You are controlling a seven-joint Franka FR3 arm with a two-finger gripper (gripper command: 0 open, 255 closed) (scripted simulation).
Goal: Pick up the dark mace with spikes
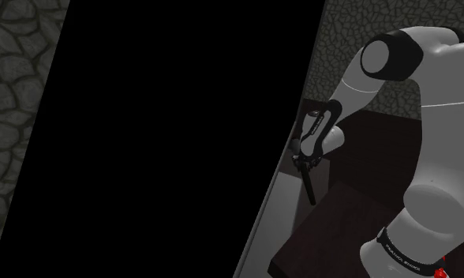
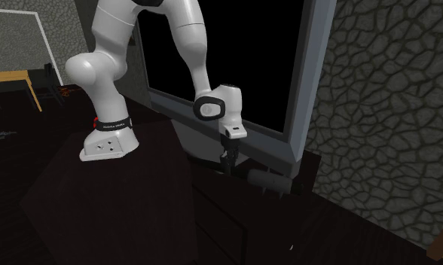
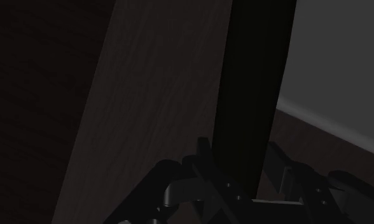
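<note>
shoulder view, left to right: black area (image 1: 159,134); gripper (image 1: 305,164), its fingers pinched on the shaft of the dark mace (image 1: 310,188), low over the dark cabinet top (image 1: 357,217); whether it rests there you cannot tell. expect it stiff, hard, head-heavy, apt to swing; hold the plain shaft, away from the spiked end.

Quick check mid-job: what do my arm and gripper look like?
The arm is glossy white with rounded links and dark joint caps. A black band with small white lettering and a red mark rings its base. The gripper is all black.
</note>
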